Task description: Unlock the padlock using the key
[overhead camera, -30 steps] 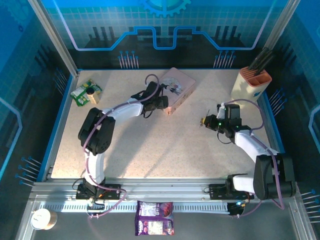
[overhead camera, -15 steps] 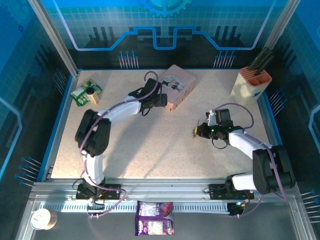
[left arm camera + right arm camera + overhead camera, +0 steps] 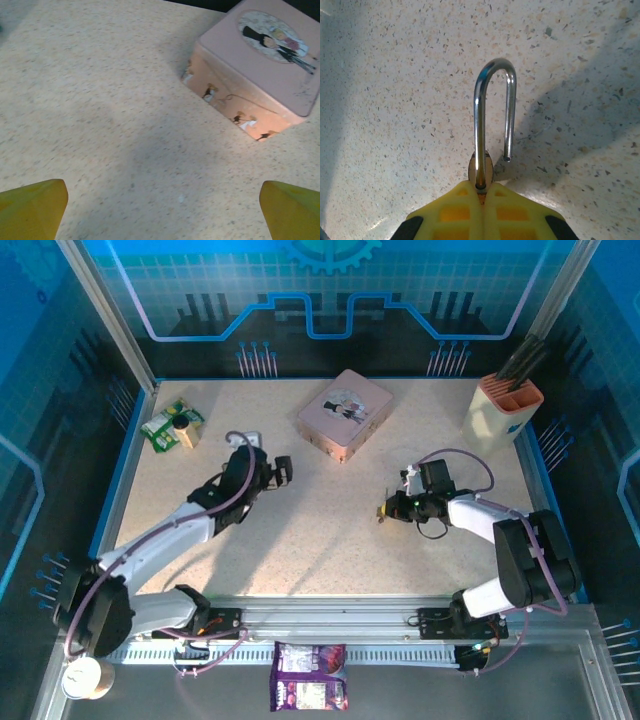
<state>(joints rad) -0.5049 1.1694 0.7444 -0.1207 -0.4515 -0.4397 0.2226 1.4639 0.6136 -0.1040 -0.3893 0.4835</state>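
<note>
padlock (image 3: 479,130) shackle stood free at one end, judged unlocked | right gripper (image 3: 482,200) gripped its body, low over counter (image 3: 330,530), right of centre | left gripper (image 3: 162,210) was wide, empty | remaining: probably just release

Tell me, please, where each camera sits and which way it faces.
Top external: above and behind the arms, looking down on the table; both arms, left gripper and right gripper show.
Left wrist: on the left arm, looking down and ahead at the tin; its spread yellow fingertips show.
Right wrist: on the right arm, looking along its closed fingers at the padlock, shackle open.
Shared: top and left wrist both show the tin.
</note>
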